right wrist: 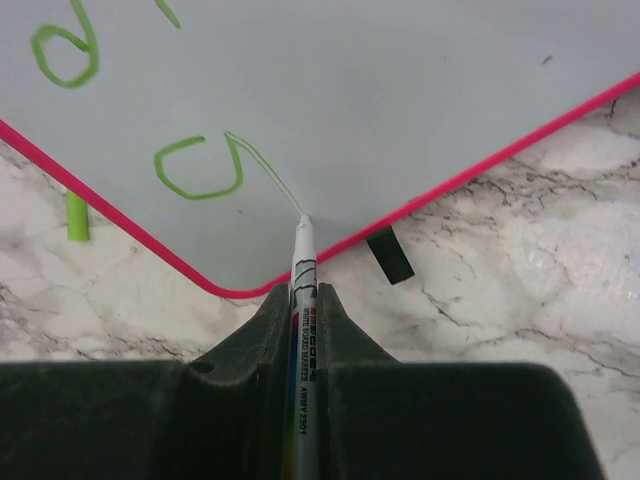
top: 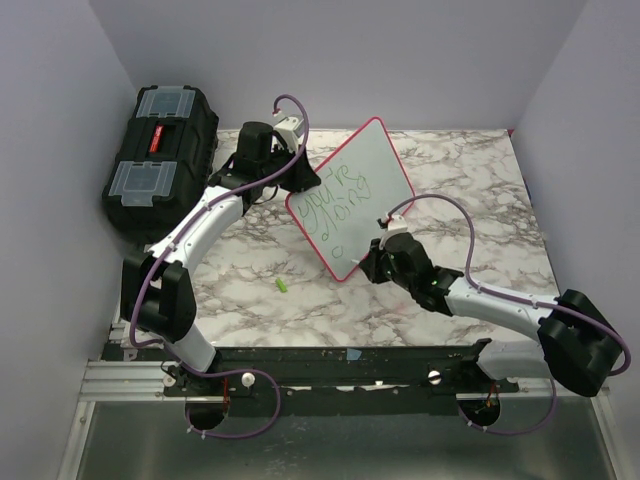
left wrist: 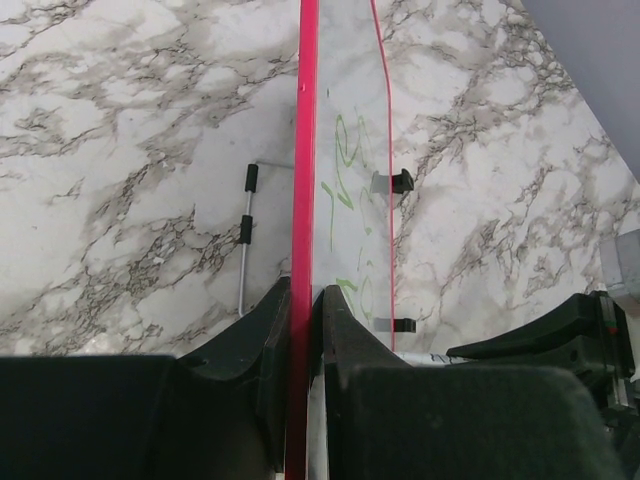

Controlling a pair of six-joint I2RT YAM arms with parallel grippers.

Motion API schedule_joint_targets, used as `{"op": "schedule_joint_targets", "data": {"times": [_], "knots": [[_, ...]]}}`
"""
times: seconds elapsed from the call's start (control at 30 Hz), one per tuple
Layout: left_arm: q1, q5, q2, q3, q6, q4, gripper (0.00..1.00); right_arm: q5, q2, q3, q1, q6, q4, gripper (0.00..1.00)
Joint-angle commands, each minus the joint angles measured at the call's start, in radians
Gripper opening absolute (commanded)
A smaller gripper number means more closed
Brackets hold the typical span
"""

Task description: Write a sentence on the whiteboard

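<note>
left gripper [left wrist: 303,300] clamps whiteboard [top: 362,165] edge, board tilted mid-frame; right gripper [right wrist: 303,297] pinches marker [right wrist: 304,258], tip on board near lower corner. Risk: pen pressure pivots board, skewing sentence [top: 338,203], or stroke overruns red rim.

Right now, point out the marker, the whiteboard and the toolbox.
marker [right wrist: 304,275]: right wrist view, on its white barrel just below the tip.
whiteboard [top: 385,165]: top external view, on a bare white patch near its upper corner.
toolbox [top: 180,130]: top external view, on the black lid.
</note>
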Motion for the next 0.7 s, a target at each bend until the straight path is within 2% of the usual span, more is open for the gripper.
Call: {"op": "schedule_joint_targets", "data": {"times": [0.0,0.67], "knots": [[-0.044,0.011,0.004,-0.039,0.044,-0.061,0.00,-0.021,0.033,-0.045,0.003,0.035,-0.046,0.01],[-0.045,0.013,0.017,-0.042,0.047,-0.053,0.00,-0.100,0.021,0.004,0.004,0.025,0.003,0.01]]}}
